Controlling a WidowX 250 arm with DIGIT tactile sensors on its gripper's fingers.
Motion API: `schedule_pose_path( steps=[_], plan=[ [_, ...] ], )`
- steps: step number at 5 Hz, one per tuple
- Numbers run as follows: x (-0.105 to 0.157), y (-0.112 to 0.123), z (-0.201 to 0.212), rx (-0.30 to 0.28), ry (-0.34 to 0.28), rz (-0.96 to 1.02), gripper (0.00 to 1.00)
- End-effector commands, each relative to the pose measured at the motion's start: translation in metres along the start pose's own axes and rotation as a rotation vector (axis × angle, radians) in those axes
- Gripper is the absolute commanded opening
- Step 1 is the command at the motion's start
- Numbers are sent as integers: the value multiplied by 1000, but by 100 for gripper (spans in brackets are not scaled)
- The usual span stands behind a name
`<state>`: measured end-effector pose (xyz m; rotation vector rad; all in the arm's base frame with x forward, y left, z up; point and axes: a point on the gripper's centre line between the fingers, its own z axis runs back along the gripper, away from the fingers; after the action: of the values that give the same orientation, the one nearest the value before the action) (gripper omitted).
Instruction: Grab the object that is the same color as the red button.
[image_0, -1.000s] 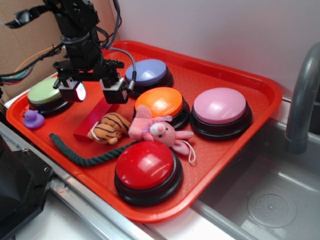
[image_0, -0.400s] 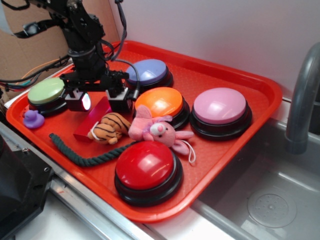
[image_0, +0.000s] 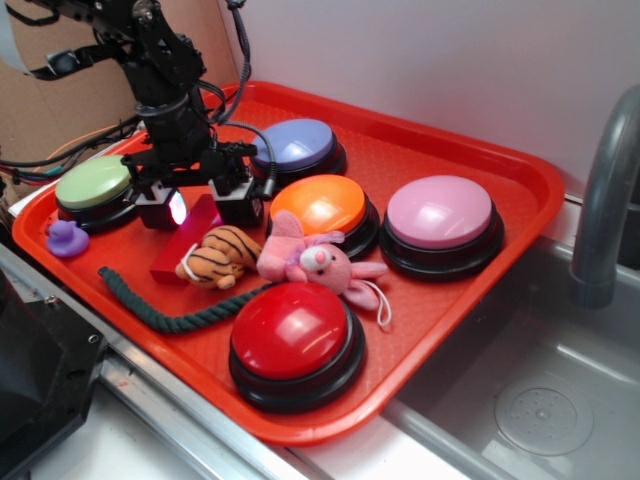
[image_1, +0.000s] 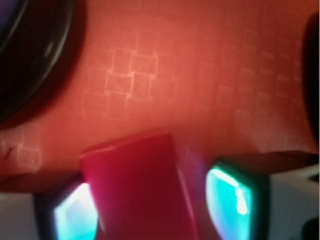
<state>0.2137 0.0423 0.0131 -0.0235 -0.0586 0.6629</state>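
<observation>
The object, a small red block (image_0: 182, 247), lies on the red tray (image_0: 520, 190) left of centre, next to a striped tiger toy. My gripper (image_0: 198, 208) is low over the block's far end, open, one finger on each side. In the wrist view the block (image_1: 135, 185) fills the space between the glowing pads (image_1: 232, 197). It sits close against the left pad, with a narrow gap to the right one. The red button (image_0: 290, 330) stands at the tray's front, well away from the gripper.
Green (image_0: 92, 182), blue (image_0: 293, 143), orange (image_0: 320, 203) and pink (image_0: 440, 212) dome buttons ring the gripper. A tiger toy (image_0: 218, 255), a pink plush (image_0: 310, 258), a purple duck (image_0: 67, 238) and a dark rope (image_0: 160, 305) lie nearby. A faucet (image_0: 605, 200) and a sink (image_0: 540, 400) are to the right.
My gripper has come down and a little to the right, from above the tray to straddling the far end of the red block. The block has not moved.
</observation>
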Motion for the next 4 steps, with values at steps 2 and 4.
schedule_pose_path(
  steps=[2,4],
  plan=[
    [4,2,17,-26,-50,-13,0],
    [-4,-15,84,16,-112,-150,0]
  ],
)
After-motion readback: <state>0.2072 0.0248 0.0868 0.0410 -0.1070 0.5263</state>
